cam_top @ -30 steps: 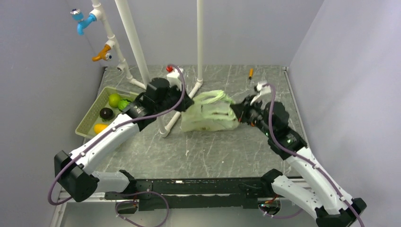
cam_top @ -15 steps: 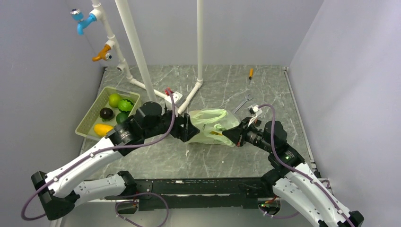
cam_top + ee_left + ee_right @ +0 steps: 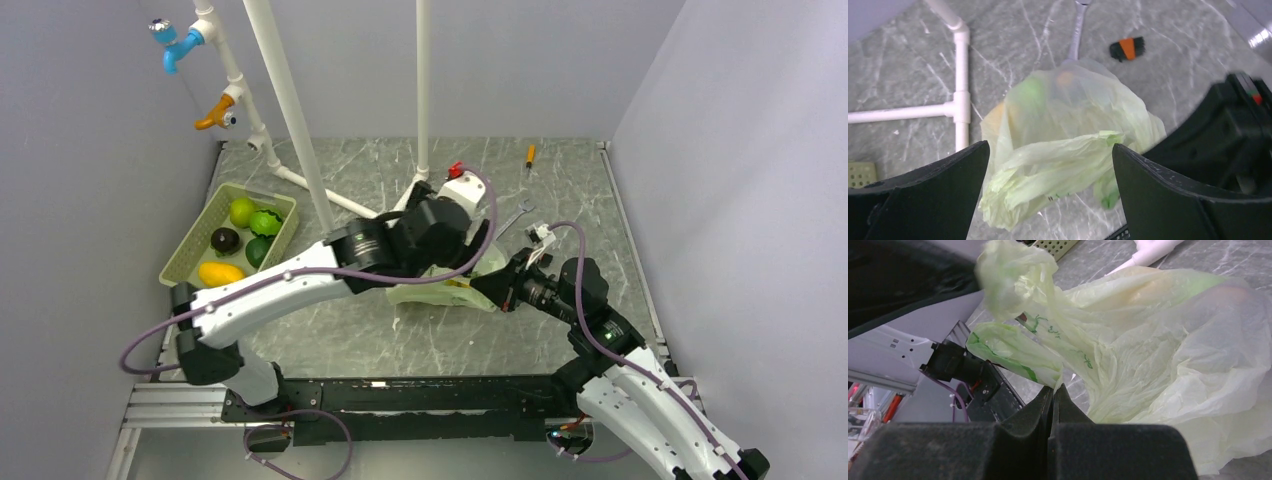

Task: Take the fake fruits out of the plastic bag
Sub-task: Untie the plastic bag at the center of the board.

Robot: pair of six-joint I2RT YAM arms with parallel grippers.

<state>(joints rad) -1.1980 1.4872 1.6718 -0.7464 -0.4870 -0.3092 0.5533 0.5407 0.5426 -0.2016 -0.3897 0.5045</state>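
The plastic bag (image 3: pixel 1058 135) lies crumpled on the marble table, mostly hidden under my left arm in the top view (image 3: pixel 425 296). Through its film show a green fruit (image 3: pixel 1030 90) and an orange-yellow one (image 3: pixel 1065 77), both blurred. My left gripper (image 3: pixel 1050 200) hovers above the bag, open wide, fingers (image 3: pixel 933 190) either side of the bunched handle without touching it. My right gripper (image 3: pixel 1054 387) is shut on a fold of the bag's edge, well above the table at the bag's right side (image 3: pixel 478 288). Other fake fruits, a yellow one (image 3: pixel 218 272), a dark one (image 3: pixel 225 240) and green ones (image 3: pixel 265 222), lie in the basket.
The pale-green slotted basket (image 3: pixel 191 232) stands at the left. A white pipe frame (image 3: pixel 962 90) runs along the table and rises behind the bag. A wrench (image 3: pixel 1075 30) and a small orange-black tool (image 3: pixel 1128 47) lie just beyond the bag. An orange screwdriver (image 3: pixel 530 155) lies at the back.
The bag, held up between both grippers a second ago, came down to the table. My left gripper opened, let it go and swung right over it. The right gripper stays shut on it.
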